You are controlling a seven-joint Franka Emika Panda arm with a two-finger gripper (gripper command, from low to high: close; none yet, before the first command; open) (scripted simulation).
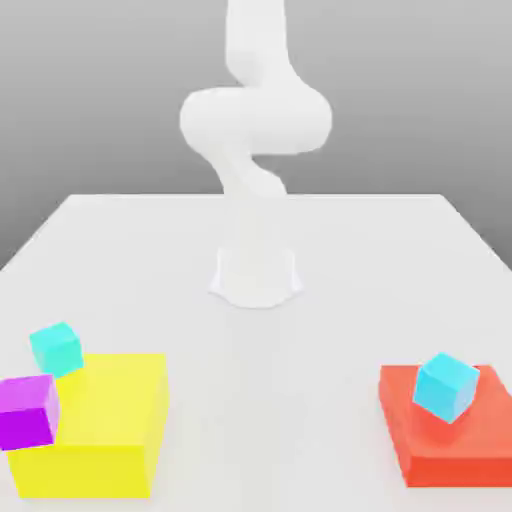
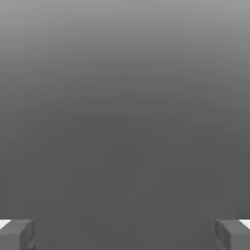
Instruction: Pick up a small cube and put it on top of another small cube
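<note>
White arm (image 1: 255, 130) rising from its base at the centre of the pale bench (image 1: 350, 260). At lower left of the exterior view, a cyan cube (image 1: 56, 348) and a purple cube (image 1: 26, 411) sit on the left edge of a large yellow block (image 1: 105, 425); at lower right, a second cyan cube (image 1: 446, 385) rests tilted on a flat red block (image 1: 450, 430). In the hand view the gripper (image 2: 125, 234) faces blank grey, its jaws spread wide at the two lower corners, holding nothing.
</note>
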